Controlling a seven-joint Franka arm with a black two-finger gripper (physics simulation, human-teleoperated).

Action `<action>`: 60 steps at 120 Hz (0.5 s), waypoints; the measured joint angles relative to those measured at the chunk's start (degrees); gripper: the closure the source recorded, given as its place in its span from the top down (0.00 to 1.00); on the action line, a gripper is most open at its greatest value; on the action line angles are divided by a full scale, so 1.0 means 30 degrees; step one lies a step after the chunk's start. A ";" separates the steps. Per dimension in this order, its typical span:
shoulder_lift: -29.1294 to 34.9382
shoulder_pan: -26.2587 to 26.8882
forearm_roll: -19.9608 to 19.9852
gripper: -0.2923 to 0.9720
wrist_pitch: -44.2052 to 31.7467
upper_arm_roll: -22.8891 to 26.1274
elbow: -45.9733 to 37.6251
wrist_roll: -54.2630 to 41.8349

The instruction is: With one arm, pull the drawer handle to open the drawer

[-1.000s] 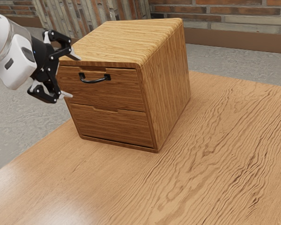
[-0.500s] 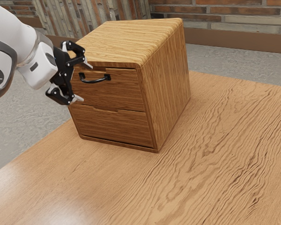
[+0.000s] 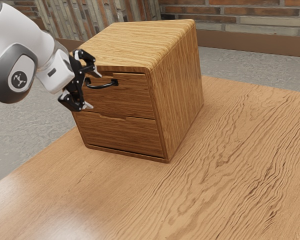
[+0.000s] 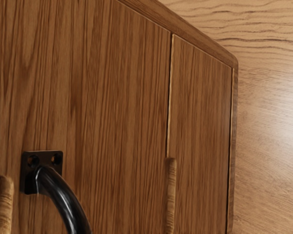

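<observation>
Item count: one table [image 3: 230,175], one cabinet [image 3: 175,85], two drawers, one hand, one handle.

1. The table is wood-grained. It carries the cabinet in the exterior view's 11 o'clock area.
2. The cabinet stands upright. Its drawer face is turned toward 7 o'clock in the exterior view.
3. The upper drawer [image 3: 125,97] sits flush with the cabinet front, that is, closed. The lower drawer [image 3: 120,132] lies directly at its 6 o'clock, also flush.
4. My hand [image 3: 92,90] is open, with one finger at 12 o'clock and the other at 6 o'clock. It is positioned at the 9 o'clock end of the handle. I cannot tell whether either finger touches it.
5. The handle [image 3: 101,84] is a black bow on the upper drawer, near its top edge. Its long axis runs level, from 9 to 3 o'clock across the drawer front. In the wrist view, the handle [image 4: 53,195] rises from a square black mounting plate with two screw holes.
</observation>
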State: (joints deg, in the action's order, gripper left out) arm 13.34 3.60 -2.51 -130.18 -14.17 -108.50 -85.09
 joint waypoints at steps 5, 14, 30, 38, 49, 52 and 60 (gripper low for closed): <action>-0.0059 -0.0001 0.0005 0.77 -0.0009 -0.0012 0.0000 -0.0027; -0.0159 0.0000 0.0011 0.77 -0.0022 -0.0028 -0.0042 -0.0071; -0.0356 -0.0167 0.0015 0.77 0.0002 -0.0139 -0.0085 -0.0138; -0.0375 -0.0268 0.0025 0.77 0.0033 -0.0169 -0.0111 -0.0166; -0.0498 -0.0271 0.0026 0.77 0.0067 -0.0169 -0.0180 -0.0200; -0.0528 -0.0277 0.0028 0.77 0.0074 -0.0169 -0.0187 -0.0208; -0.0592 -0.0287 0.0031 0.77 0.0088 -0.0173 -0.0195 -0.0229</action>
State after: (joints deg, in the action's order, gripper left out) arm 11.57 2.74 -2.42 -129.92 -14.69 -109.09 -85.78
